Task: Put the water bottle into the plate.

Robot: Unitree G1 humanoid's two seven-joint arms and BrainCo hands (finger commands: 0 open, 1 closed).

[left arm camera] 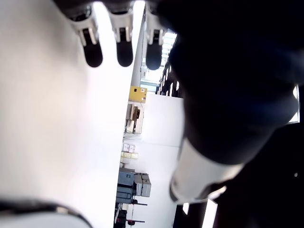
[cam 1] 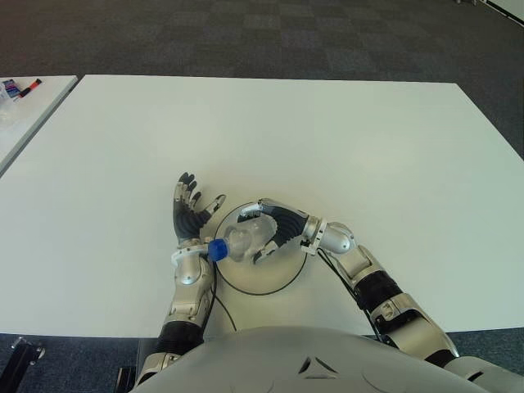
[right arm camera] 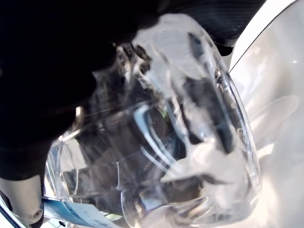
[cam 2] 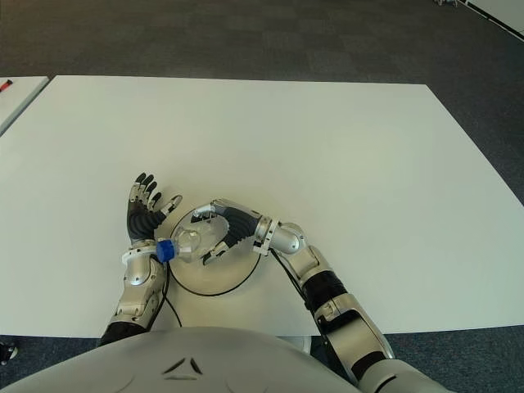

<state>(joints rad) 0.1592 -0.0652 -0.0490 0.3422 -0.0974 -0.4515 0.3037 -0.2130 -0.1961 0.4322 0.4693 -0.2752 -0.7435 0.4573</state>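
A clear plastic water bottle (cam 1: 243, 241) with a blue cap (cam 1: 217, 250) lies on its side over the white, dark-rimmed plate (cam 1: 282, 274) near the table's front edge. My right hand (cam 1: 274, 228) is curled around the bottle's body; the right wrist view shows the bottle (right arm camera: 161, 142) filling the frame under the fingers. The cap end pokes past the plate's left rim toward my left wrist. My left hand (cam 1: 190, 209) stands just left of the plate with its fingers spread, holding nothing.
The white table (cam 1: 327, 139) stretches wide behind and to the right of the plate. A second white table (cam 1: 24, 106) at the far left holds a marker (cam 1: 29, 86). A thin cable (cam 1: 221, 307) runs by the plate's front.
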